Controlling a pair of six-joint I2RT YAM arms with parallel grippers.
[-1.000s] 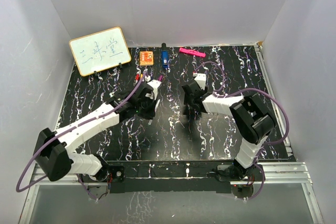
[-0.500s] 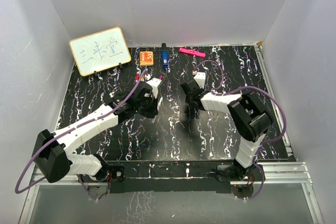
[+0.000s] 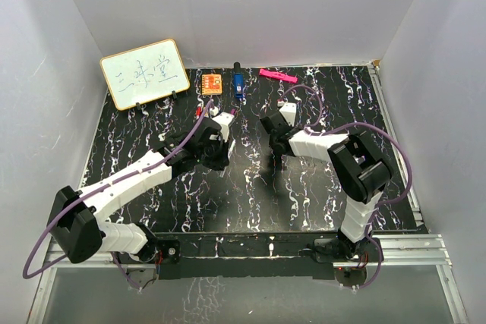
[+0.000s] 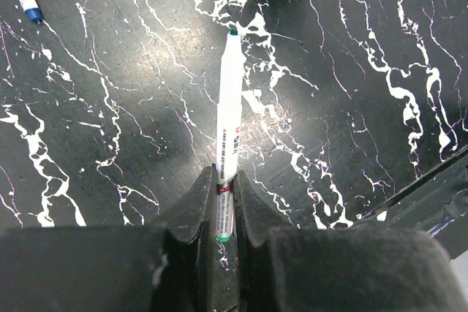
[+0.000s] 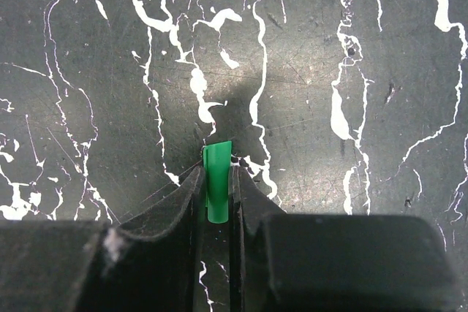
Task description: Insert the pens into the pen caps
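Above the black marbled surface (image 3: 250,202), on my side of the orange square (image 3: 212,83), my left fingers (image 4: 194,210) clamp the green pen (image 4: 229,107) by its tail, leaving the tip free for capping. Right of the square, my right fingers (image 5: 183,202) pinch the green cap (image 5: 217,180) between them, one end jutting out to meet that tip.
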